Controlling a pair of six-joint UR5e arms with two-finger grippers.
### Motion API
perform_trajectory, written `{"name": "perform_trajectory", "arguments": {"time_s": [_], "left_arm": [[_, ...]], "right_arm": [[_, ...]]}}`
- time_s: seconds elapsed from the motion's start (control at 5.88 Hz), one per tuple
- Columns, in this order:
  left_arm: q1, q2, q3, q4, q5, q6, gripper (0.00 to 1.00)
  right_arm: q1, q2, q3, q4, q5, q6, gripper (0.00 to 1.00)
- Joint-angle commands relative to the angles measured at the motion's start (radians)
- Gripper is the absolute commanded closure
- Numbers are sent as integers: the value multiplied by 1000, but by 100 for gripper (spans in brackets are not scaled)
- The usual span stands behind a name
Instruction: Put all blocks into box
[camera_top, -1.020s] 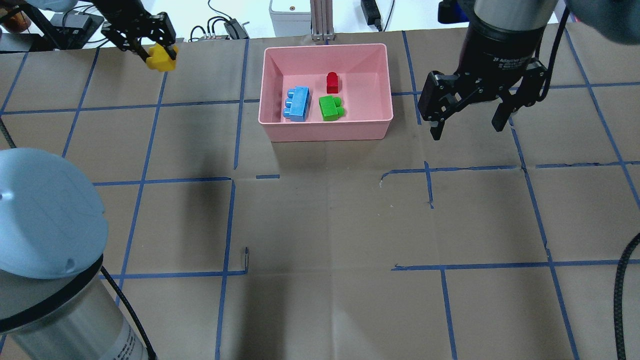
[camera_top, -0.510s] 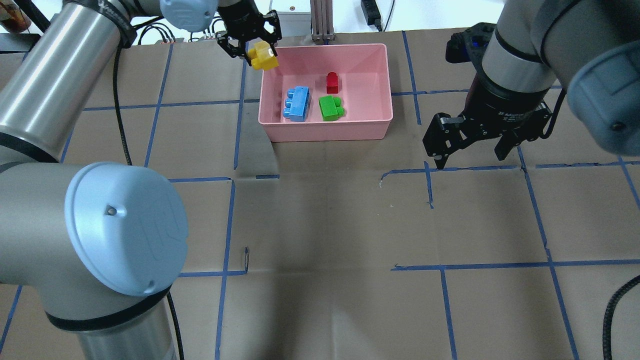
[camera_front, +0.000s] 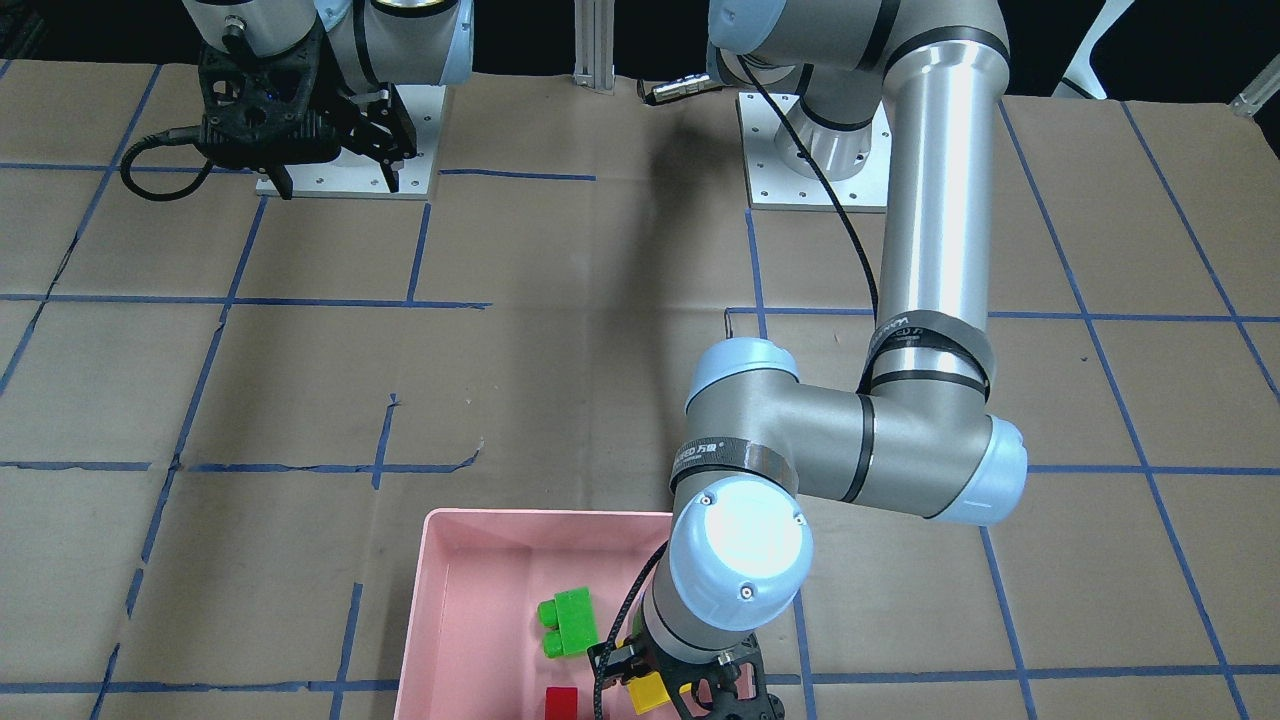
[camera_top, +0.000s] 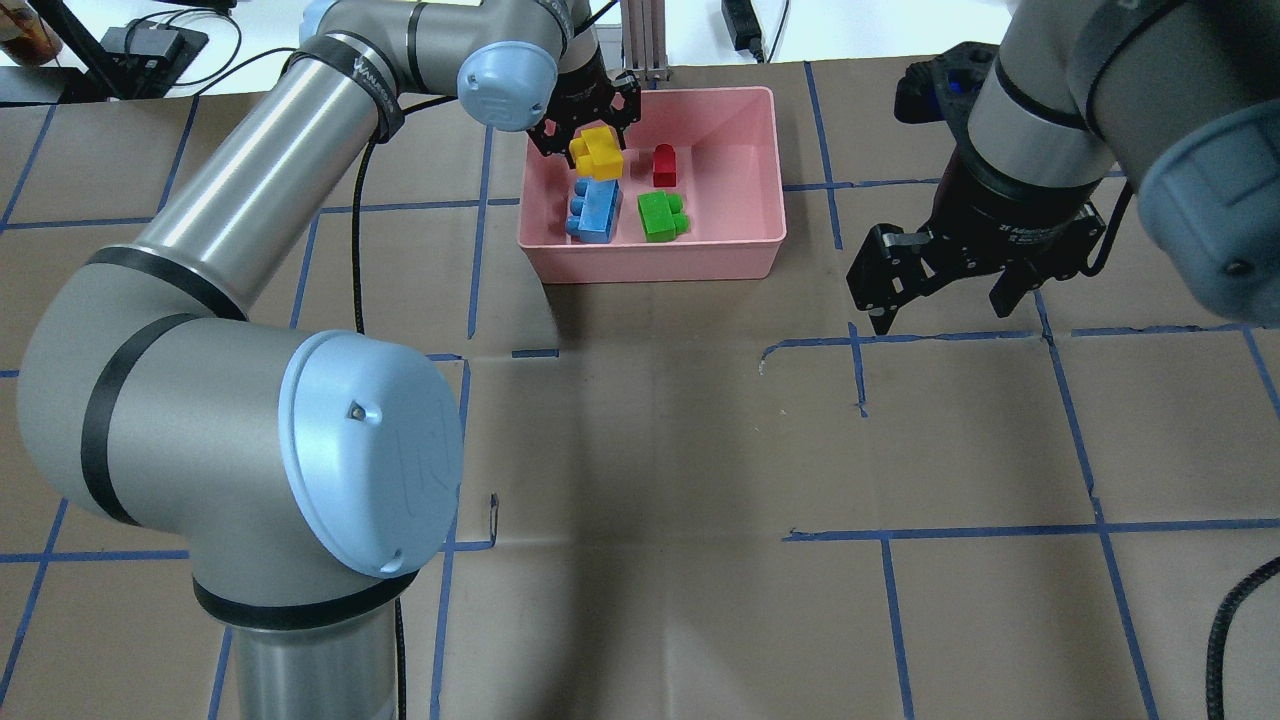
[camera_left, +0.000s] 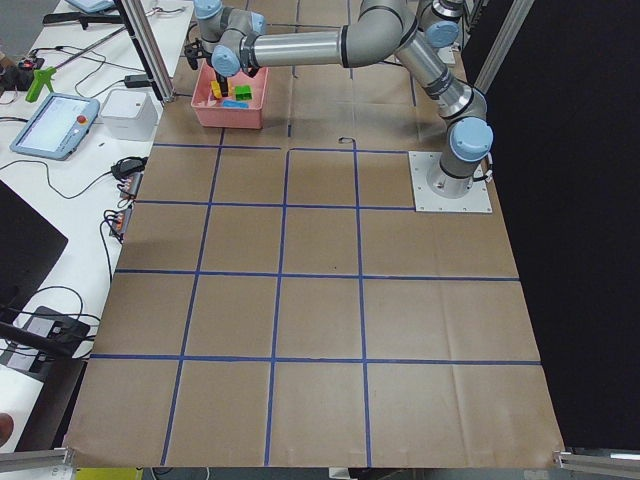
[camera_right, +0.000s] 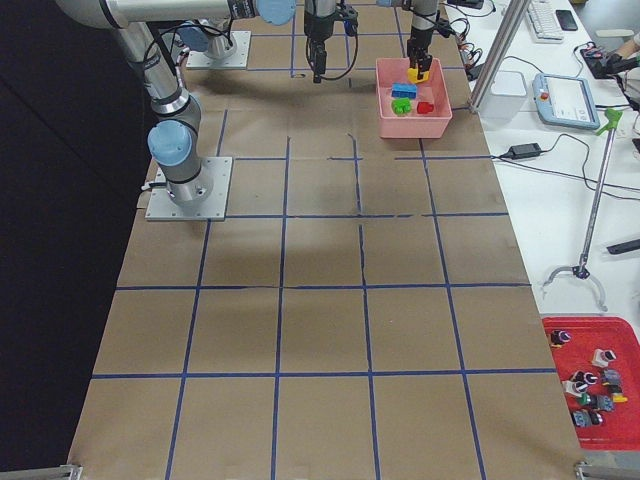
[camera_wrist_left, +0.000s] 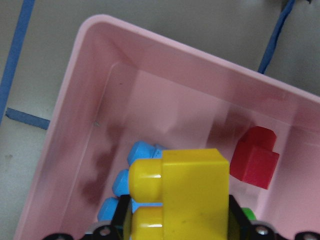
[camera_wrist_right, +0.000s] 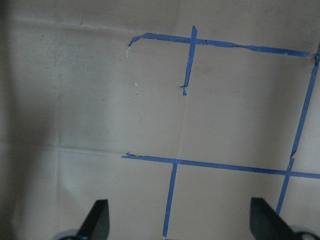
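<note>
The yellow block (camera_top: 597, 152) is hanging over the upper left of the pink box (camera_top: 650, 262), with the left gripper (camera_top: 590, 142) opening around it. It is sitting just above the top end of the blue block (camera_top: 596, 212). The red block (camera_top: 665, 165) and green block (camera_top: 660, 215) are lying on the box floor, so this looks like the last drop. The next move is probably to lower a little and open the jaws further. The left and top walls are crowding close, while bare floor is showing at the right. The right gripper (camera_top: 943, 312) is hovering spread and empty, well apart at frame right.
</note>
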Motion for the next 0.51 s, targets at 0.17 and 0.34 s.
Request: {"name": "perform_trajectory", "arguments": {"time_s": [0.17,0.34], "left_arm": [[19,135,-15,-91,41,100,1],[77,219,-18,-215,49,213,1]], "right_arm": [[1,1,0,-2,0,0,0],[1,1,1,-4,2,0,0]]}}
